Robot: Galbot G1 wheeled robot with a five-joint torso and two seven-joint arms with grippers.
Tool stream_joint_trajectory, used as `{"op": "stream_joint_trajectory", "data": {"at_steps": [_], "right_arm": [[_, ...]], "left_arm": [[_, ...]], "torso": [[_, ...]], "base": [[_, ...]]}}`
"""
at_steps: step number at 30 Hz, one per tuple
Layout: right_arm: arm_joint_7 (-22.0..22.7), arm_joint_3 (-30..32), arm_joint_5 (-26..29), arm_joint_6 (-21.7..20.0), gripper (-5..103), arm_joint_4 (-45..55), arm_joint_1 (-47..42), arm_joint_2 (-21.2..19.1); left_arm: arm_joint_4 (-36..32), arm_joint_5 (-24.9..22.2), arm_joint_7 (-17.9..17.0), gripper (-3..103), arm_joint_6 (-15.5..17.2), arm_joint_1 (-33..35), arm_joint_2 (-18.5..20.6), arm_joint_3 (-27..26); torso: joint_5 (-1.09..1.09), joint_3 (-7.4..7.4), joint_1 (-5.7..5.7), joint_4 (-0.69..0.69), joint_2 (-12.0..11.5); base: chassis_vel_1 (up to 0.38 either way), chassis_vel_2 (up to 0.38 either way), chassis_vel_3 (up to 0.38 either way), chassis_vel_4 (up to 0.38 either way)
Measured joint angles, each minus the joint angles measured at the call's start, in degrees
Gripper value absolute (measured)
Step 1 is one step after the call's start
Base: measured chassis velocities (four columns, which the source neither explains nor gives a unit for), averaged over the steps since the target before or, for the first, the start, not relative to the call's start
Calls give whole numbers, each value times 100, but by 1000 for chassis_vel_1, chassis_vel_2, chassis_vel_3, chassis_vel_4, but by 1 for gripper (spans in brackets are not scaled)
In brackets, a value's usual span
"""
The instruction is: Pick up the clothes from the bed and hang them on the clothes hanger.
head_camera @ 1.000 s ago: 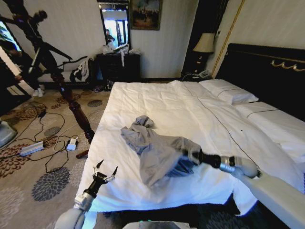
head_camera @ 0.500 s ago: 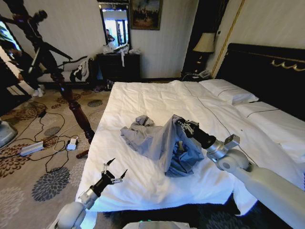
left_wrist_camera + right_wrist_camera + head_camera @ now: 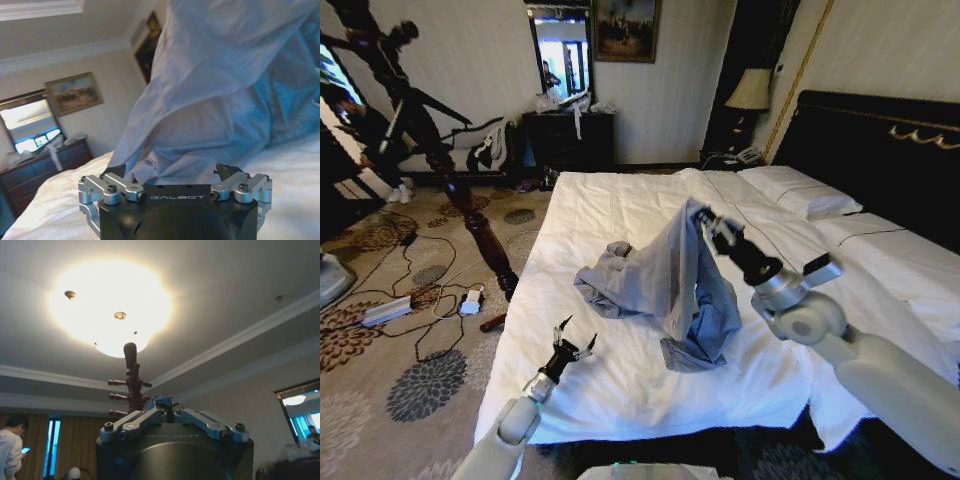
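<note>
The shirt [image 3: 670,275] is pinched in the right gripper [image 3: 705,222] above the bed [image 3: 620,200]; the left gripper [image 3: 570,347] is spread empty at the foot edge. The hanger must be reached next.

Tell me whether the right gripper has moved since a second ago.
Yes. The right gripper, shut on the shirt, has risen and swung toward the pillows, lifting fabric off the bed.

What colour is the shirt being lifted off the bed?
Grey-blue, plain with no pattern. The shirt shows best in the head view, pinched at its top by the right tool.
</note>
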Motion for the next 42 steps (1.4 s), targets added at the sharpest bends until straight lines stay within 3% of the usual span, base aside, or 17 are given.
{"op": "stream_joint_trajectory", "data": {"at_steps": [3, 6, 8, 12, 15, 20, 22, 24, 31, 35, 39, 42], "right_arm": [[79, -22, 62, -22, 0, 64, 143, 28], [82, -46, 62, -24, 0, 73, 179, 41], [177, -362, 90, -58, 0, 91, 669, 264], [240, -566, 92, -78, 0, 53, 960, 434], [255, -660, 84, -84, 0, 13, 1049, 484], [264, -810, 12, -88, 0, -91, 1147, 642], [275, -872, -29, -89, 0, -131, 1186, 733], [279, -902, -51, -90, 0, -150, 1193, 780], [280, -900, -95, -91, 0, -157, 1148, 808], [279, -875, -105, -91, 0, -155, 1131, 807], [277, -825, -125, -90, 0, -179, 1115, 800], [270, -719, -153, -82, 0, -185, 1035, 779]], "left_arm": [[115, -35, 1, 100, 62, -166, -465, -98], [139, -49, 0, 100, 82, -210, -555, -109], [390, 43, -16, 100, 144, -621, -890, 10], [499, 90, -34, 100, 144, -827, -950, 139], [504, 177, -32, 100, 115, -899, -928, 253], [505, 859, -123, 100, -315, -962, -900, 355], [470, 1216, -329, 100, -553, -969, -925, 395], [417, 1331, -545, 100, -592, -978, -941, 416], [449, 1355, -858, 100, -495, -1123, -955, 340], [363, 1319, -863, 100, -470, -1095, -868, 342], [220, 1286, -864, 100, -467, -959, -702, 336], [-48, 1267, -874, 100, -506, -622, -316, 233]], "torso": [[-2, 0, 0, -1, 0], [1, 0, 0, -1, 0], [-1, 0, 0, -1, 0], [-1, 0, 0, 0, 0], [-1, 0, 0, -1, 0], [-1, 0, 0, 0, 0], [-1, -1, 0, -1, 0], [-1, 0, 0, -1, 0], [-1, 0, 0, -1, 0], [-2, -1, 0, -1, 1], [-2, -1, -1, -1, 0], [-1, -1, -1, 0, 1]], "base": [[0, 0, 0, 0], [0, 0, 0, 0], [0, 0, 0, 0], [0, 0, 0, 0], [0, 0, 0, 0], [0, 0, 0, 0], [0, 0, 0, 0], [0, 0, 0, 0], [0, 0, 0, 0], [0, 0, 0, 0], [0, 0, 0, 0], [0, 0, 0, 0]]}}
